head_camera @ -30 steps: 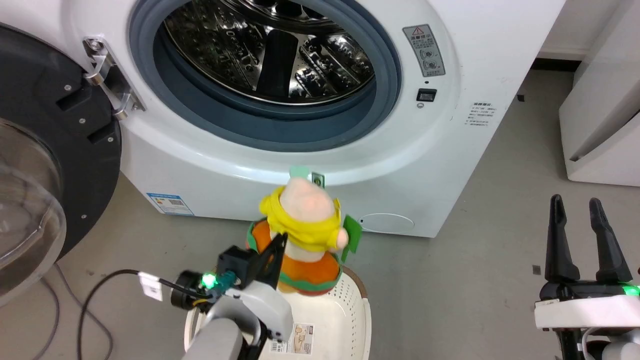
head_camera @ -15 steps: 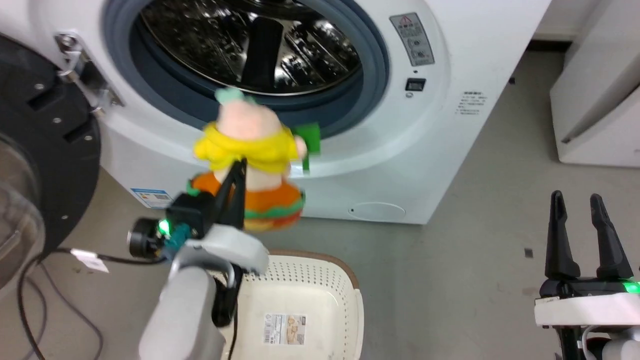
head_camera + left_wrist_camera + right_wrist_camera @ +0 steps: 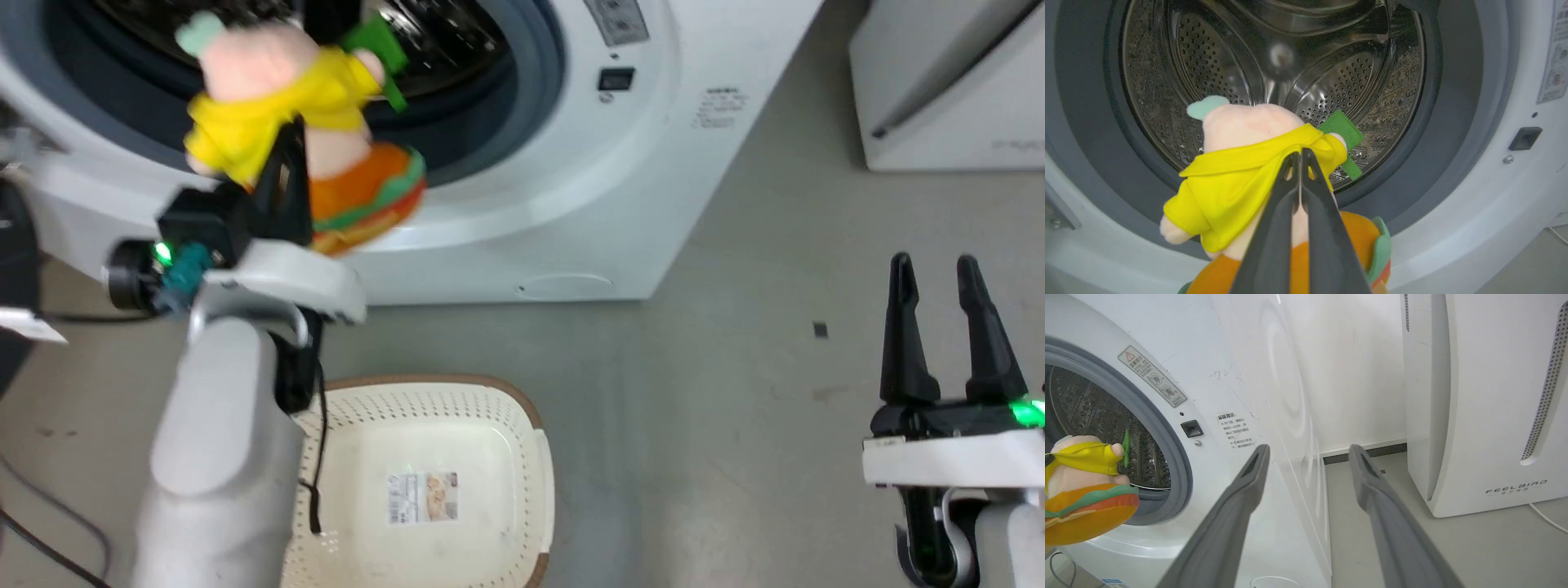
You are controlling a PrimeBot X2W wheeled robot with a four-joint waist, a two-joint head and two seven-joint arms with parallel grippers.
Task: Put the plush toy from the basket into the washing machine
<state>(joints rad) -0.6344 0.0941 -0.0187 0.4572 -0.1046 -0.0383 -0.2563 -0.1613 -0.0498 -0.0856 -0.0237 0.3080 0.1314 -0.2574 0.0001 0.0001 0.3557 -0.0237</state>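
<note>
left fingers: my left gripper (image 3: 1300,154) is pinched almost closed on the plush toy (image 3: 1229,183), at its yellow shirt
toy: in the air at the washing machine (image 3: 588,188) opening, head toward the drum (image 3: 1339,77)
right fingers: my right gripper (image 3: 932,265) is spread apart, empty
basket (image 3: 535,425): on the floor under my left arm

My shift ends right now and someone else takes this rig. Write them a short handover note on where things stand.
Left gripper: shut on the plush toy, by its yellow shirt, held at the open mouth of the washing machine, before the drum.
Right gripper: open, holding nothing, off to the right over the floor.
Basket: on the floor before the machine, its label inside.
Done: toy is out of the basket.
Left: carry it into the drum, release, withdraw.
</note>
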